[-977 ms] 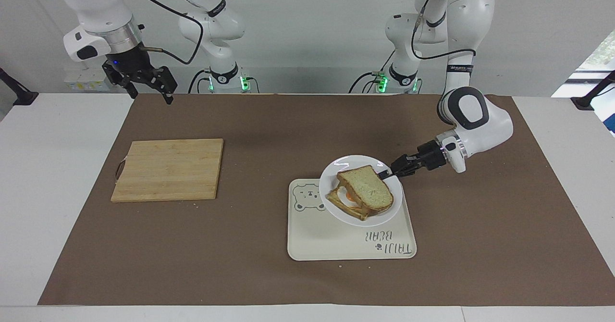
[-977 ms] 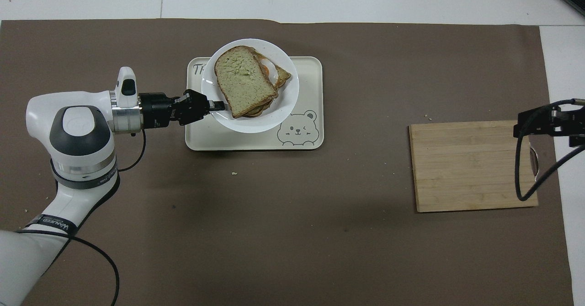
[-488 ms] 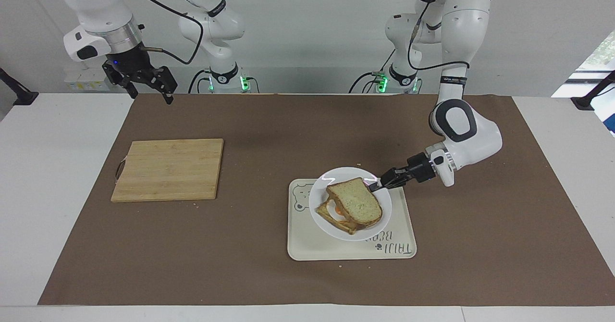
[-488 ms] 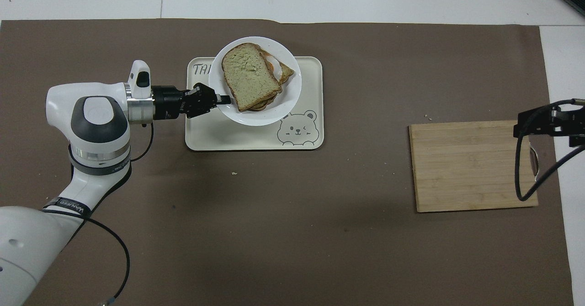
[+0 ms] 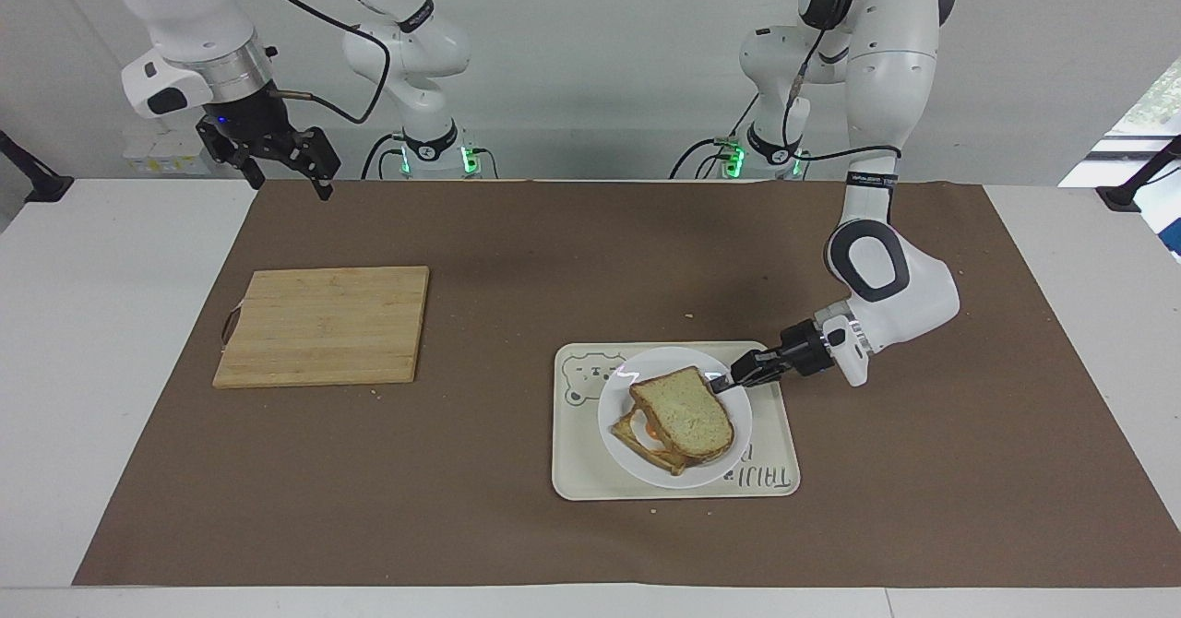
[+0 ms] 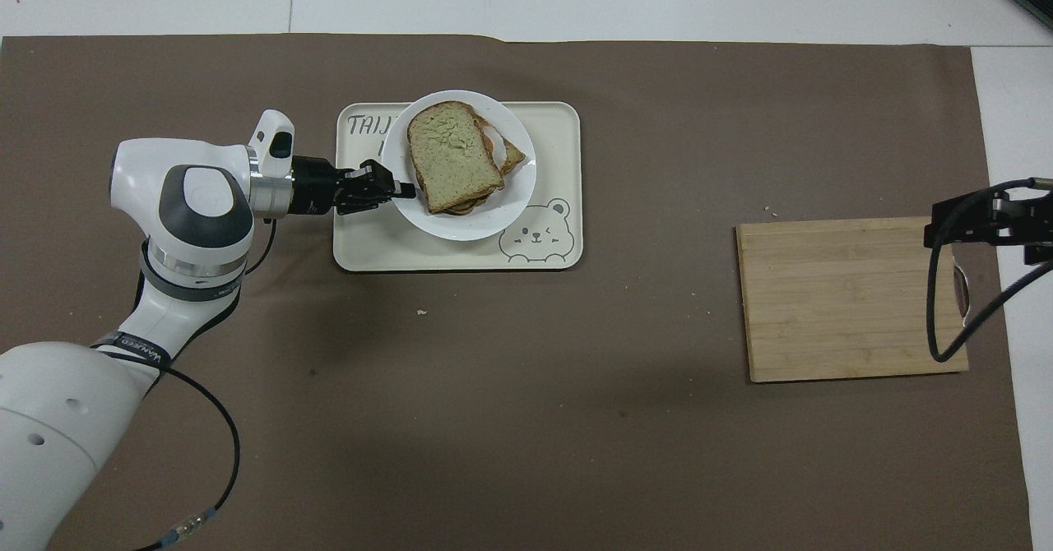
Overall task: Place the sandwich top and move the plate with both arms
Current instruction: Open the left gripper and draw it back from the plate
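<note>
The sandwich top [image 5: 687,410] lies on a toast slice with fried egg [image 5: 646,433] on the small white plate [image 5: 646,364]. The plate is low over the cream bear tray [image 5: 590,470]; I cannot tell whether it touches the tray. My left gripper [image 5: 724,380] is shut on the plate's rim at the left arm's end. In the overhead view the left gripper [image 6: 403,189] holds the plate [image 6: 461,226], with the sandwich top [image 6: 451,156] on it. My right gripper [image 5: 291,184] waits open and empty, raised over the table's edge near the right arm's base.
A wooden cutting board [image 5: 323,323] lies toward the right arm's end of the brown mat; in the overhead view the right gripper [image 6: 983,220] hangs by the board's [image 6: 847,296] handle edge. The tray [image 6: 370,247] lies flat on the mat.
My left gripper has carried the plate with the sandwich away from the robots and downward, from tilted above the tray's near edge to level over the tray's middle. The right arm has not moved.
</note>
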Available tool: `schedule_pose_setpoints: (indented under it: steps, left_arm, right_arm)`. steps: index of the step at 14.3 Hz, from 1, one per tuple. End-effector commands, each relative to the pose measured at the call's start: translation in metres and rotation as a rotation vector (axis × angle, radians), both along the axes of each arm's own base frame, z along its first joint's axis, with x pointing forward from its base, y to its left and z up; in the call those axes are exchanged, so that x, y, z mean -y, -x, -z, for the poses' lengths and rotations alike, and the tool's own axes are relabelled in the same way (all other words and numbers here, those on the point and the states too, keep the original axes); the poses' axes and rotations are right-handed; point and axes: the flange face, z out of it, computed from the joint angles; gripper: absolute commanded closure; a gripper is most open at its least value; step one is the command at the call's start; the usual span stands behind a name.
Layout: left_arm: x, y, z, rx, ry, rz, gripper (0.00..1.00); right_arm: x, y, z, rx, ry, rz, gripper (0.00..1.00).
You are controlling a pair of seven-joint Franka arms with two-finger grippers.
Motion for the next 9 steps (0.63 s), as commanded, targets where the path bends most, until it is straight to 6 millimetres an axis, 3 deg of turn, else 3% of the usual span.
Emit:
schedule_pose_setpoints:
  steps: [1,3,5,6,9]
  left_arm:
    - [0.001,-0.003,-0.002,-0.001,-0.027,0.030,0.82]
    - [0.000,-0.003,-0.004,0.007,-0.031,0.035,0.44]
    - [-0.007,-0.006,-0.015,0.035,-0.084,0.069,0.23]
    - [-0.007,-0.007,-0.024,0.059,-0.118,0.093,0.03]
    - [-0.015,-0.006,-0.062,0.141,-0.233,0.162,0.00]
  right_arm:
    - [0.002,-0.001,-0.003,-0.007,-0.010,-0.019,0.00]
    - [0.002,-0.001,-0.003,-0.007,-0.010,-0.018,0.00]
    - [0.002,-0.001,-0.003,-0.007,-0.010,-0.018,0.00]
    - [0.002,-0.002,-0.002,-0.008,-0.010,-0.018,0.00]
    - [0.002,-0.001,-0.003,-0.007,-0.010,-0.018,0.00]
